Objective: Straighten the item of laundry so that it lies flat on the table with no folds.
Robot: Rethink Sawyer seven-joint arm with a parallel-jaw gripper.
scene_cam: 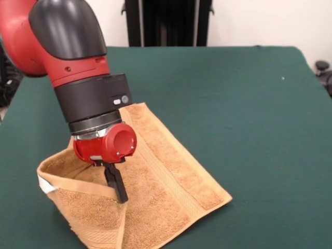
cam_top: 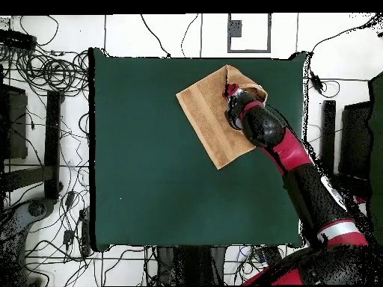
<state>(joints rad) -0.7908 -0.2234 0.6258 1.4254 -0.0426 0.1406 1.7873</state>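
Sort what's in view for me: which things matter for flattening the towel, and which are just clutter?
Job:
towel, one corner lifted and folded
table, green top
gripper, at the raised fold

Just lying about:
cables on the floor beside the table
black stand behind the table

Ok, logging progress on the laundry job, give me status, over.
End effector shut on towel, one corner lifted. Towel not flat, fold standing on table. Nothing in the way.
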